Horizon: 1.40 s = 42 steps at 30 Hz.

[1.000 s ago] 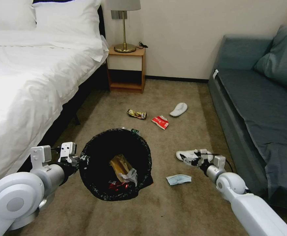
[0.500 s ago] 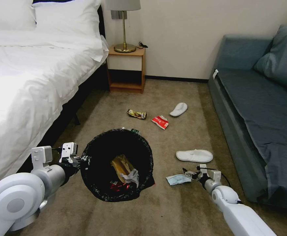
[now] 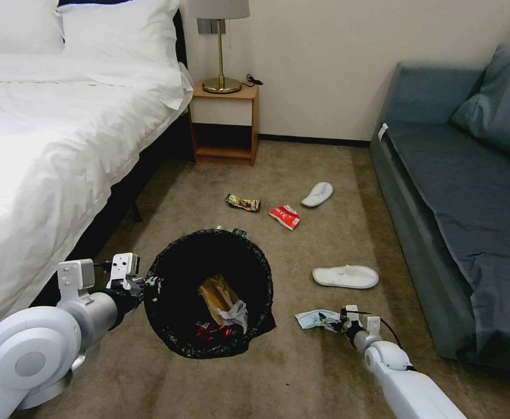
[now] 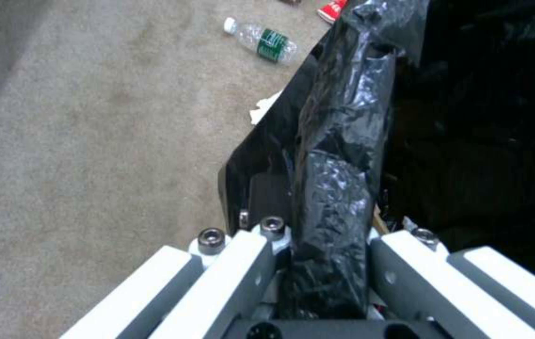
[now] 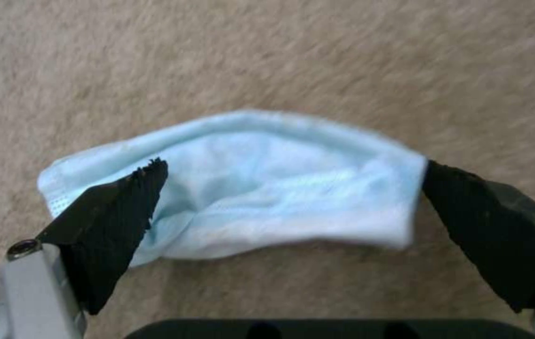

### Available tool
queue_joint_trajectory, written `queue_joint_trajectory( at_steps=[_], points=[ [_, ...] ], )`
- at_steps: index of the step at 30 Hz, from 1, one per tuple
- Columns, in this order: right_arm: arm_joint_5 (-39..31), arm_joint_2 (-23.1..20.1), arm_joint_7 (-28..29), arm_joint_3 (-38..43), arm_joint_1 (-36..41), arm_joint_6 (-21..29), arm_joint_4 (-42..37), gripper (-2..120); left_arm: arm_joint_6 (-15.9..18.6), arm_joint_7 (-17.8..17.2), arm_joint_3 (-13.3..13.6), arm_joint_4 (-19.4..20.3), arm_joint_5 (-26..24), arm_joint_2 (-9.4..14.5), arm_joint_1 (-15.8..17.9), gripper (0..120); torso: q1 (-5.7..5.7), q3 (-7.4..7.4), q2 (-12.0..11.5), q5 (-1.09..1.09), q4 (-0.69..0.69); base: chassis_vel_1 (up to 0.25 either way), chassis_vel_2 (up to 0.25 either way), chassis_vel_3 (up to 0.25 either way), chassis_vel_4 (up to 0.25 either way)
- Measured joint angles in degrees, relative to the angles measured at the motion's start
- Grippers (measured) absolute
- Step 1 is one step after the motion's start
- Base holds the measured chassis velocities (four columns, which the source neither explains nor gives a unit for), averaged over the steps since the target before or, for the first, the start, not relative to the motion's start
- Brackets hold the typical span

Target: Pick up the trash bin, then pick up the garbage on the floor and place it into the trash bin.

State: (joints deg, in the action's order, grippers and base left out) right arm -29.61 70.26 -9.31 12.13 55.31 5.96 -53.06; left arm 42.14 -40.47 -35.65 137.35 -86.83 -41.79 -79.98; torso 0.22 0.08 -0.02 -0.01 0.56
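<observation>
The trash bin (image 3: 170,273), lined with a black bag, hangs from my left gripper (image 3: 145,285), which is shut on its near-left rim (image 4: 336,197). A tan paper bag (image 3: 215,294), tissue and red wrappers lie inside. My right gripper (image 3: 332,321) is low on the floor (image 3: 301,378), open, its black fingertips (image 5: 123,202) straddling a crumpled blue mask (image 5: 280,188) (image 3: 312,318). More garbage lies around: a white slipper (image 3: 345,276), a second slipper (image 3: 318,194), a crushed red can (image 3: 285,216), a wrapper (image 3: 243,202) and a small bottle (image 4: 261,40) behind the bin.
A white bed (image 3: 45,145) fills the left side. The grey-blue sofa (image 3: 470,192) runs along the right, close to my right arm. A wooden nightstand (image 3: 225,122) with a lamp stands at the far wall. Open carpet lies in front of the bin.
My right gripper has left the near slipper, moving back toward me and leftward, down to the blue mask. The left gripper and bin have barely moved.
</observation>
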Motion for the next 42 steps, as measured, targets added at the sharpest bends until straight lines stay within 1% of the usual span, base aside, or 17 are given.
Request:
queue_joint_trajectory(
  at_steps=[2, 4, 7, 17, 22, 28, 30, 32, 33, 34, 35, 36, 37, 39, 40, 41, 42],
  points=[
    [0.7, 1.0, 0.0, 0.0, -0.3, -0.4, 1.1, 100, 0.0, 0.4, 0.3, -0.2, 0.6, -0.2, 0.0, 2, 0.00, 0.00, 0.0, -0.01, 0.00, 0.000, 0.000, 0.000, 0.000],
    [1.7, 2.4, 0.0, 0.3, -0.8, -1.4, 3.2, 100, 0.0, 0.9, 0.5, -0.4, 1.3, -0.4, 0.1, 2, -0.01, -0.01, 0.0, -0.08, 0.02, 0.000, 0.000, 0.000, 0.000],
    [2.3, 3.2, 0.1, 0.4, -1.2, -2.1, 4.5, 100, 0.0, 1.0, 0.5, -0.4, 1.4, -0.5, 0.0, 2, -0.01, -0.02, 0.0, -0.07, 0.04, 0.000, 0.000, 0.000, 0.000],
    [2.6, 4.5, 0.2, 0.5, -2.6, -2.5, 7.6, 100, 0.0, 1.2, 0.5, -0.5, 1.5, -0.6, 0.1, 2, -0.01, -0.02, 0.0, -0.06, 0.02, 0.000, 0.000, 0.000, 0.000],
    [3.0, 4.6, 0.3, 0.5, -2.3, -2.6, 7.7, 99, 0.0, 1.4, 0.4, -0.6, 1.6, -0.5, 0.1, 2, -0.01, -0.01, 0.0, -0.03, -0.01, 0.000, 0.000, 0.000, 0.000],
    [3.4, 4.6, 0.6, 0.5, -1.7, -2.7, 6.8, 98, 0.0, 2.0, 0.4, -0.9, 2.4, -0.6, 0.1, 2, -0.01, 0.00, 0.0, -0.01, -0.01, 0.000, 0.000, 0.000, 0.000],
    [3.5, 4.5, 0.9, 0.5, -1.3, -2.7, 6.0, 90, 0.0, 2.4, 0.4, -1.0, 2.6, -0.6, 0.2, 2, -0.01, 0.01, 0.0, -0.01, 0.03, 0.000, 0.000, 0.000, 0.000],
    [3.6, 4.5, 1.1, 0.5, -1.1, -2.7, 5.7, 88, 0.0, 2.8, 0.3, -1.1, 2.9, -0.6, 0.2, 2, 0.00, 0.01, 0.0, -0.01, 0.03, 0.000, 0.000, 0.000, 0.000],
    [3.6, 4.4, 1.5, 0.4, -0.8, -2.6, 4.9, 84, 0.0, 3.2, 0.3, -1.3, 3.2, -0.7, 0.2, 2, 0.00, 0.01, 0.0, -0.02, 0.03, 0.000, 0.000, 0.000, 0.000],
    [3.6, 4.4, 1.5, 0.4, -0.8, -2.6, 4.9, 84, 0.0, 3.2, 0.3, -1.3, 3.2, -0.7, 0.2, 2, 0.00, 0.01, 0.0, -0.02, 0.03, 0.000, 0.000, 0.000, 0.000],
    [3.8, 4.4, 2.2, 0.3, -0.4, -2.4, 4.2, 82, 0.0, 3.4, 0.3, -1.3, 3.3, -0.7, 0.2, 2, 0.00, 0.01, 0.0, 0.03, 0.03, 0.000, 0.000, 0.000, 0.000],
    [3.8, 4.4, 2.2, 0.3, -0.4, -2.4, 4.2, 82, 0.0, 3.4, 0.3, -1.3, 3.3, -0.7, 0.2, 2, 0.00, 0.01, 0.0, 0.03, 0.03, 0.000, 0.000, 0.000, 0.000],
    [4.3, 4.4, 2.9, 0.2, -0.1, -2.2, 3.2, 77, 0.0, 3.5, 0.3, -1.4, 3.3, -0.7, 0.3, 2, 0.00, 0.01, 0.0, 0.02, 0.02, 0.000, 0.000, 0.000, 0.000],
    [5.0, 4.5, 3.2, 0.0, 0.1, -2.1, 2.1, 71, 0.0, 3.5, 0.3, -1.4, 3.3, -0.7, 0.5, 2, -0.01, 0.02, 0.0, 0.12, -0.03, 0.000, 0.000, 0.000, 0.000],
    [5.0, 4.5, 3.2, 0.0, 0.1, -2.1, 2.1, 71, 0.0, 3.5, 0.3, -1.4, 3.3, -0.7, 0.5, 2, -0.01, 0.02, 0.0, 0.12, -0.03, 0.000, 0.000, 0.000, 0.000],
    [5.4, 4.4, 3.6, -0.1, 0.4, -1.8, 1.1, 66, 0.0, 3.5, 0.2, -1.4, 3.3, -0.7, 0.5, 2, 0.00, 0.02, 0.0, 0.12, -0.07, 0.000, 0.000, 0.000, 0.000],
    [5.4, 4.2, 3.9, -0.1, 0.6, -1.5, 0.4, 62, 0.0, 3.5, 0.2, -1.4, 3.3, -0.8, 0.5, 2, 0.00, 0.02, 0.0, 0.10, -0.06, 0.000, 0.000, 0.000, 0.000]
  ],
)
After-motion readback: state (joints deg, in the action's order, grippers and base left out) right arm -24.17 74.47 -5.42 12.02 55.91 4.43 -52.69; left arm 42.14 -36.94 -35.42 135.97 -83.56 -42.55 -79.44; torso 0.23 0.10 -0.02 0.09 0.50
